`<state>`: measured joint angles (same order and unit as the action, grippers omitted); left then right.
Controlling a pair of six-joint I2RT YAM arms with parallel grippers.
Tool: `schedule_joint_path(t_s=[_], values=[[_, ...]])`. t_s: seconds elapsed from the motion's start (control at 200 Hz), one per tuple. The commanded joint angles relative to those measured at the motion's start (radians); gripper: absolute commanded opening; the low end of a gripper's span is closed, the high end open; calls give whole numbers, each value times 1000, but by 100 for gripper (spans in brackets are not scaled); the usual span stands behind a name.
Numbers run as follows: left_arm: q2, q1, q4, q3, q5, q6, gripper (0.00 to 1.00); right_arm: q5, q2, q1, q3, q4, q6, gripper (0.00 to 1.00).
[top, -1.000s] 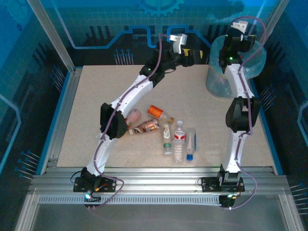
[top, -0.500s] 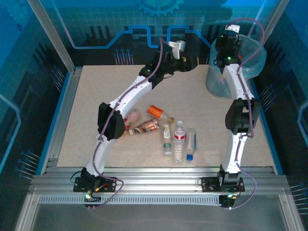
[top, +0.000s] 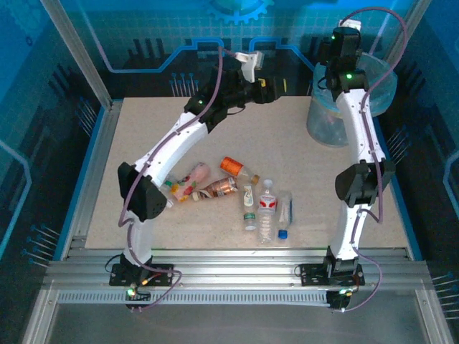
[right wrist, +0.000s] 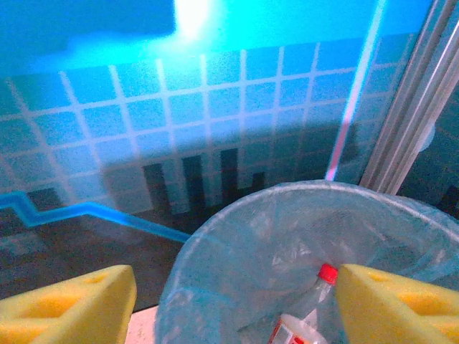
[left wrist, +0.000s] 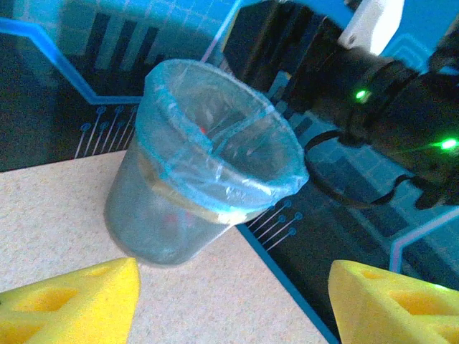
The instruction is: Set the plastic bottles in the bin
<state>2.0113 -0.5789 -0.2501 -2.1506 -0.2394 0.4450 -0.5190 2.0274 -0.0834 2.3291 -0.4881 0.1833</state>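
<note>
Bottles [top: 267, 208] lying flat on worktop [top: 143, 143], back toward my bases — left pincer [left wrist: 233, 290] nearer, right pincer [right wrist: 237, 287] over bin [top: 326, 129]; both open, empty.

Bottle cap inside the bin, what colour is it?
Red: the cap of the bottle in the bin shows best in the right wrist view.
</note>
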Motion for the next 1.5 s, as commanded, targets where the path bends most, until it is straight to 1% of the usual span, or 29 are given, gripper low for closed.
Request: schedule_joint_path(t_s=[0.0, 0.115, 0.215, 0.335, 0.425, 0.515, 0.61, 0.655, 0.7, 0.75, 0.805, 0.9, 1.005, 1.04, 1.071, 1.186, 1.236, 1.411, 1.496], values=[[-122, 2, -34, 86, 42, -61, 71, 13, -73, -70, 21, -58, -20, 75], [-262, 10, -32, 242, 96, -94, 72, 40, -126, -166, 4, -72, -109, 75], [-411, 27, -18, 420, 159, -119, 72, 95, -181, -286, -59, -59, -207, 75], [-602, 71, -35, 640, 224, -130, 72, 186, -249, -425, -203, -3, -306, 72], [-750, 117, -62, 801, 257, -126, 72, 292, -297, -515, -347, 71, -359, 68], [-893, 163, -124, 935, 278, -123, 71, 404, -331, -591, -485, 148, -403, 65], [-1036, 204, -219, 1045, 313, -126, 71, 538, -335, -663, -578, 166, -487, 62], [-1090, 220, -266, 1085, 329, -126, 71, 572, -325, -696, -602, 158, -530, 61], [-1135, 231, -311, 1116, 340, -125, 71, 567, -308, -732, -610, 134, -564, 61], [-1169, 238, -355, 1142, 344, -123, 71, 522, -281, -765, -604, 106, -562, 61], [-1196, 241, -397, 1165, 345, -115, 71, 509, -253, -789, -589, 76, -521, 61], [-1238, 243, -445, 1212, 353, -79, 71, 568, -205, -813, -566, 31, -427, 60], [-1291, 243, -460, 1275, 369, -31, 72, 679, -165, -830, -584, 32, -393, 55], [-1306, 244, -459, 1299, 376, -14, 71, 749, -151, -837, -610, 53, -435, 52], [-1316, 244, -456, 1317, 384, -1, 71, 775, -143, -846, -628, 73, -474, 52], [-1336, 247, -458, 1373, 431, 44, 68, 769, -113, -897, -734, 188, -690, 53], [-1339, 249, -452, 1394, 458, 61, 69, 775, -102, -910, -777, 245, -760, 53], [-1341, 261, -443, 1435, 555, 102, 69, 859, -55, -918, -878, 422, -934, 53], [-1355, 267, -441, 1451, 626, 123, 69, 852, -20, -930, -903, 489, -996, 53]])
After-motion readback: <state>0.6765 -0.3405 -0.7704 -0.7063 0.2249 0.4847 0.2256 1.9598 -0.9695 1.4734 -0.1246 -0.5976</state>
